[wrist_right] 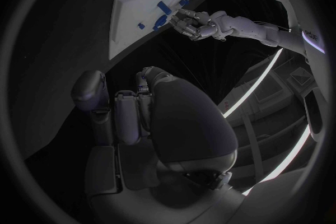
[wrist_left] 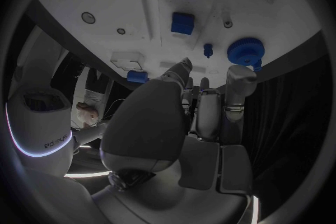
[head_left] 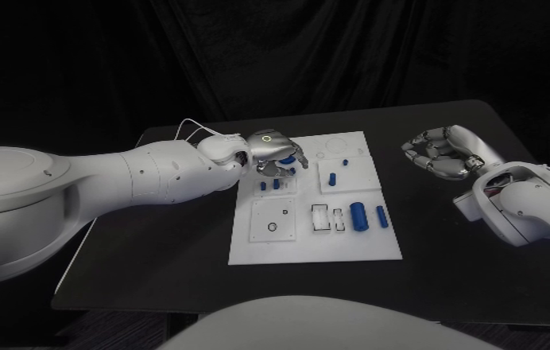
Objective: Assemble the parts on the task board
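The white task board (head_left: 258, 243) lies in the middle of the table. My left hand (head_left: 275, 153) hovers over its far left part, fingers pointing down and apart, with nothing between them. A round blue part (wrist_left: 245, 51) stands just beyond one fingertip (wrist_left: 238, 77); whether they touch I cannot tell. A small blue peg (wrist_left: 208, 49) and two blocky blue parts (wrist_left: 182, 22) stand on the board past the fingers. Two blue cylinders (head_left: 358, 215) lie at the board's near right. My right hand (head_left: 443, 153) rests off the board to the right, fingers curled in on nothing.
The black table (head_left: 149, 246) has bare room on both sides of the board. A small blue peg (head_left: 331, 179) stands mid-board, and white inserts (head_left: 321, 217) lie beside the cylinders. The right wrist view shows the board (wrist_right: 129, 5) and my left hand (wrist_right: 190, 19) from afar.
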Controlling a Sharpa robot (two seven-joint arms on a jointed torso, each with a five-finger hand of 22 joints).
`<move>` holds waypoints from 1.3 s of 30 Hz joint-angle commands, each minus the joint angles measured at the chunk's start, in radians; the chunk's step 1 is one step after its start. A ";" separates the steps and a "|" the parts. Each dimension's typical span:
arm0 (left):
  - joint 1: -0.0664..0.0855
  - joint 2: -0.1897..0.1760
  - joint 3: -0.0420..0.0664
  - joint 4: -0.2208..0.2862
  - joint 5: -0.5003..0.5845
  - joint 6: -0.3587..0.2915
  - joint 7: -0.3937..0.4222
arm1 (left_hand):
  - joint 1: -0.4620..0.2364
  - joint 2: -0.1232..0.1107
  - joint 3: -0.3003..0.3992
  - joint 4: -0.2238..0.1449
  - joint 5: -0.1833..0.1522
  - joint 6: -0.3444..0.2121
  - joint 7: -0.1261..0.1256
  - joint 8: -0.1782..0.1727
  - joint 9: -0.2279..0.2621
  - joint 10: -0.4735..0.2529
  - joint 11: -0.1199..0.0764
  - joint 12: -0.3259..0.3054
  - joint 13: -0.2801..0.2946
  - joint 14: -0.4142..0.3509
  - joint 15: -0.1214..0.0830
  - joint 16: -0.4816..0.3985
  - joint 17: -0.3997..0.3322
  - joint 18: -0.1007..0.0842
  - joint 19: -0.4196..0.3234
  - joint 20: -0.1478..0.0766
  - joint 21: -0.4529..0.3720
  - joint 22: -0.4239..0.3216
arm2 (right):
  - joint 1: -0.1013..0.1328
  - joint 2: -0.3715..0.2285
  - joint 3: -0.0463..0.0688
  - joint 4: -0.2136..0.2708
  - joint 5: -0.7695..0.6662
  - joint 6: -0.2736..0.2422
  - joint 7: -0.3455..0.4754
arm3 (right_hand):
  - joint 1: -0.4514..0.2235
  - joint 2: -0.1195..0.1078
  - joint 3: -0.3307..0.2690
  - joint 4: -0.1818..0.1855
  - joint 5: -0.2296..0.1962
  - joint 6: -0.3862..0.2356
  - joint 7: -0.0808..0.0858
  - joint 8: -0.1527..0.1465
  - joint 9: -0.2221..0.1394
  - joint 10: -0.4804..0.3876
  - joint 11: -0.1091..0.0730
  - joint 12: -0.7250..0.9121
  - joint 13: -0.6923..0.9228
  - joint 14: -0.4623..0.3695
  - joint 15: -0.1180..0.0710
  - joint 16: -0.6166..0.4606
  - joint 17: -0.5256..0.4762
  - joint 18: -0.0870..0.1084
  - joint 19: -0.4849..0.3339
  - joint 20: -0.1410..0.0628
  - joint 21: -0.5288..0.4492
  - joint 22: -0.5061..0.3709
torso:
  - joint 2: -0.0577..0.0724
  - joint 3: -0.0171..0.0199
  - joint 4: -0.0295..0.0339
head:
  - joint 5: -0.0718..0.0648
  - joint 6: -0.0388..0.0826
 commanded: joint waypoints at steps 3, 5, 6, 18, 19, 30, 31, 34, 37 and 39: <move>0.001 0.007 0.001 -0.006 -0.030 -0.005 -0.029 | -0.015 0.002 0.002 0.004 0.006 -0.007 -0.003 -0.004 -0.003 0.001 0.006 0.010 0.004 -0.001 0.009 -0.006 -0.002 0.019 0.000 0.010 -0.005 0.047 | -0.002 0.002 0.001 -0.004 -0.005 -0.001 -0.003 | -0.006 -0.008 0.003 0.003 0.006 -0.001 -0.002 0.007 -0.001 -0.001 -0.003 -0.001 -0.002 0.015 0.005 -0.001 0.082 0.008 -0.005 -0.001 0.002 0.117 | 0.003 0.0000 -0.0039 | 0.001 0.000; 0.001 0.009 0.001 -0.006 -0.030 -0.003 -0.031 | -0.015 0.003 0.003 0.002 0.010 -0.006 -0.003 -0.003 -0.006 0.004 0.007 0.016 0.007 -0.001 0.011 -0.005 0.000 0.019 0.002 0.012 -0.004 0.048 | -0.002 0.004 0.001 -0.005 -0.005 0.001 -0.005 | -0.006 -0.008 0.003 0.003 0.006 -0.001 -0.002 0.007 -0.001 -0.001 -0.003 -0.001 -0.002 0.015 0.005 -0.001 0.082 0.008 -0.005 -0.001 0.002 0.117 | 0.005 0.0002 -0.0054 | 0.002 0.000; 0.001 0.010 0.001 -0.007 -0.030 0.000 -0.033 | -0.015 0.003 0.004 0.001 0.012 -0.006 -0.004 -0.002 -0.007 0.006 0.006 0.020 0.009 0.000 0.011 -0.004 0.001 0.019 0.002 0.012 -0.003 0.048 | -0.002 0.004 0.001 -0.006 -0.005 0.003 -0.006 | -0.006 -0.008 0.003 0.003 0.006 -0.001 -0.002 0.007 -0.001 -0.001 -0.003 -0.001 -0.002 0.015 0.005 -0.001 0.082 0.008 -0.005 -0.001 0.002 0.117 | 0.005 0.0000 -0.0057 | 0.003 0.000; 0.001 0.025 0.001 -0.024 -0.031 0.035 -0.054 | -0.024 0.000 0.009 -0.004 0.013 0.013 0.007 0.005 -0.013 0.025 0.007 0.050 0.023 -0.002 0.012 -0.004 -0.002 0.018 0.007 0.014 0.001 0.052 | -0.002 0.014 0.001 -0.013 -0.005 0.015 -0.013 | -0.007 -0.008 0.003 0.003 0.006 -0.001 -0.002 0.007 -0.001 -0.003 -0.003 -0.002 -0.004 0.015 0.005 -0.002 0.082 0.008 -0.005 -0.001 0.001 0.117 | 0.006 0.0002 -0.0063 | 0.001 0.000; 0.001 0.026 0.001 -0.026 -0.031 0.040 -0.058 | -0.026 -0.001 0.010 -0.005 0.013 0.020 0.010 0.008 -0.013 0.026 0.007 0.053 0.026 -0.002 0.013 -0.003 -0.002 0.018 0.008 0.015 0.001 0.053 | -0.002 0.015 0.001 -0.014 -0.005 0.016 -0.014 | -0.007 -0.008 0.003 0.003 0.006 -0.001 -0.002 0.007 -0.001 -0.003 -0.003 -0.002 -0.004 0.015 0.005 -0.002 0.082 0.008 -0.005 -0.001 0.001 0.117 | 0.006 0.0002 -0.0072 | 0.002 0.000; 0.000 0.041 0.001 -0.049 -0.031 0.070 -0.081 | -0.031 -0.007 0.014 -0.013 -0.007 0.053 0.025 0.019 -0.012 0.032 0.005 0.076 0.040 -0.007 0.013 -0.005 -0.008 0.019 0.006 0.015 -0.012 0.054 | -0.002 0.016 0.001 -0.016 -0.005 0.022 -0.016 | -0.008 -0.007 0.004 0.004 0.007 -0.001 -0.002 0.007 -0.002 -0.003 -0.003 -0.002 -0.004 0.015 0.005 -0.001 0.082 0.008 -0.005 -0.001 0.001 0.117 | 0.006 0.0011 -0.0073 | 0.000 0.000; 0.000 0.042 0.001 -0.051 -0.031 0.071 -0.082 | -0.031 -0.007 0.015 -0.013 -0.007 0.054 0.026 0.019 -0.012 0.034 0.005 0.078 0.042 -0.007 0.013 -0.005 -0.009 0.019 0.005 0.015 -0.013 0.054 | -0.002 0.016 0.001 -0.015 -0.005 0.022 -0.016 | -0.008 -0.007 0.004 0.004 0.007 -0.001 -0.002 0.007 -0.002 -0.003 -0.003 -0.002 -0.004 0.015 0.005 -0.001 0.082 0.008 -0.005 -0.001 0.001 0.117 | 0.006 0.0013 -0.0077 | 0.000 0.000; 0.000 0.048 0.001 -0.060 -0.031 0.069 -0.081 | -0.032 -0.007 0.015 -0.013 -0.007 0.056 0.027 0.020 -0.012 0.036 0.006 0.081 0.044 -0.010 0.013 -0.006 -0.012 0.020 0.004 0.015 -0.016 0.054 | -0.002 0.015 0.001 -0.014 -0.005 0.022 -0.016 | -0.008 -0.007 0.004 0.004 0.007 -0.001 -0.002 0.007 -0.002 -0.003 -0.003 -0.002 -0.004 0.015 0.005 -0.001 0.082 0.008 -0.005 -0.001 0.001 0.117 | 0.006 0.0010 -0.0070 | -0.003 0.000; -0.001 0.053 0.001 -0.068 -0.031 0.067 -0.077 | -0.031 -0.006 0.020 -0.016 0.004 0.063 0.028 0.022 -0.011 0.039 0.004 0.090 0.051 -0.010 0.013 -0.005 -0.012 0.020 0.003 0.014 -0.018 0.055 | -0.002 0.014 0.001 -0.013 -0.005 0.022 -0.017 | -0.008 -0.007 0.004 0.004 0.007 -0.001 -0.002 0.007 -0.002 -0.003 -0.003 -0.002 -0.004 0.015 0.005 -0.001 0.082 0.008 -0.005 -0.001 0.001 0.117 | 0.007 0.0009 -0.0058 | -0.006 0.000; -0.001 0.056 0.001 -0.073 -0.031 0.067 -0.075 | -0.029 -0.006 0.023 -0.018 0.012 0.066 0.028 0.023 -0.011 0.041 0.003 0.094 0.055 -0.011 0.013 -0.005 -0.012 0.019 0.004 0.014 -0.016 0.056 | -0.002 0.014 0.001 -0.013 -0.005 0.023 -0.017 | -0.008 -0.007 0.004 0.004 0.007 -0.001 -0.002 0.007 -0.002 -0.003 -0.003 -0.002 -0.004 0.015 0.005 -0.001 0.082 0.008 -0.005 -0.001 0.001 0.117 | 0.007 0.0011 -0.0060 | -0.006 0.000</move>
